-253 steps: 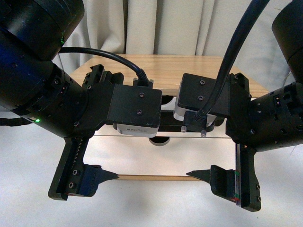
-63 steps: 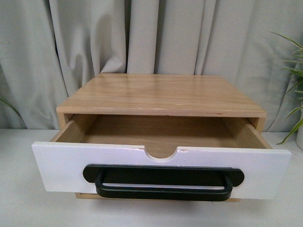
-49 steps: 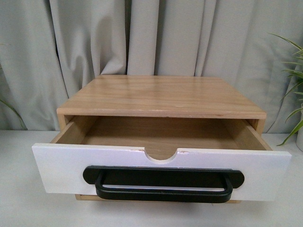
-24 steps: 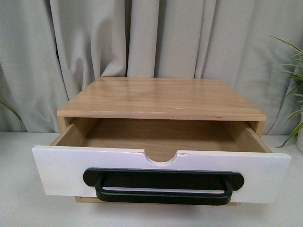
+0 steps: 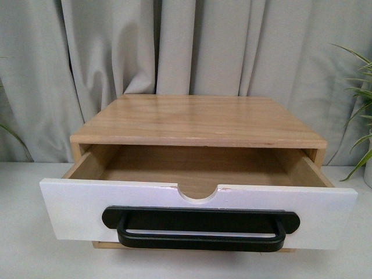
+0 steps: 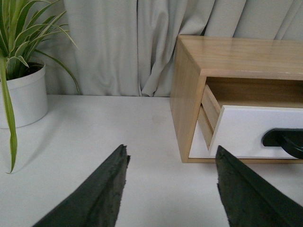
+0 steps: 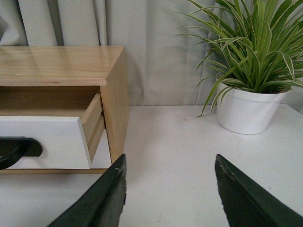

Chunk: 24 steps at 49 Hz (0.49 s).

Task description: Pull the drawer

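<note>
The drawer (image 5: 75, 212) stands pulled well out of its light-wood cabinet (image 5: 197, 119), showing a bare wooden inside. Its white front carries a long black bar handle (image 5: 200, 226) and a half-round notch (image 5: 198, 192) in the upper edge. Neither arm shows in the front view. My left gripper (image 6: 171, 158) is open over the white table, off the cabinet's left corner, with the drawer (image 6: 246, 130) ahead of one finger. My right gripper (image 7: 170, 163) is open too, off the cabinet's right corner, beside the drawer (image 7: 42, 142). Nothing is between either pair of fingers.
A white pot with a striped green plant (image 6: 21, 92) stands left of the cabinet, and another potted plant (image 7: 251, 111) stands to its right. Grey curtains (image 5: 192, 46) hang close behind. The white table (image 5: 23, 256) runs out on both sides.
About five seconds ago both arms filled the front view, with their grippers at the drawer front. They have since left that view. Over the last second the drawer has stayed put.
</note>
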Available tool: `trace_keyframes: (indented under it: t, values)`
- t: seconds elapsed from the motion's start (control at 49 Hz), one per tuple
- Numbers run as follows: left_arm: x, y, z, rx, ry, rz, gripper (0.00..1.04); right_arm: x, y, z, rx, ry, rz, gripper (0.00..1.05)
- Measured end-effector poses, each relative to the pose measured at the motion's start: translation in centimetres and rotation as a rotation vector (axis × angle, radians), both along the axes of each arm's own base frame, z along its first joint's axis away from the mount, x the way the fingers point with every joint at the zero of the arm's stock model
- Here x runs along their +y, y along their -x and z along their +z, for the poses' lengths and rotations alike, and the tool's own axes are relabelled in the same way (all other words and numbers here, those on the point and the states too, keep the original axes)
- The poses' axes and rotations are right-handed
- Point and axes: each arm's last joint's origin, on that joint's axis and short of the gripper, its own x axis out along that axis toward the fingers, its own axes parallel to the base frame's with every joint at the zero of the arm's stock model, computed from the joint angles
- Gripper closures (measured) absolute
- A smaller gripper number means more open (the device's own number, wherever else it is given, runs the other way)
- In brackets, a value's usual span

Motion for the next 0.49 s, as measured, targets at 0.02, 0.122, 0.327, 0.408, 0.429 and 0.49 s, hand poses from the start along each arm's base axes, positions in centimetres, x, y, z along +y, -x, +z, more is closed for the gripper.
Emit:
trace_keyframes:
  t: [0.02,0.122,0.327,0.408,0.429,0.49]
  values:
    - [0.0,0.0,0.0,0.0,0.0,0.0,0.46,0.0,0.0,0.0,0.0,0.0,0.0,0.46]
    - [0.0,0.0,0.0,0.0,0.0,0.0,0.29,0.0,0.0,0.0,0.0,0.0,0.0,0.3]
    - [0.0,0.0,0.0,0.0,0.0,0.0,0.06,0.0,0.0,0.0,0.0,-0.002,0.0,0.08]
    - [0.0,0.0,0.0,0.0,0.0,0.0,0.07,0.0,0.0,0.0,0.0,-0.002,0.0,0.09]
    - [0.0,0.0,0.0,0.0,0.0,0.0,0.06,0.0,0.0,0.0,0.0,-0.002,0.0,0.09]
    - [0.0,0.0,0.0,0.0,0.0,0.0,0.06,0.0,0.0,0.0,0.0,-0.002,0.0,0.09]
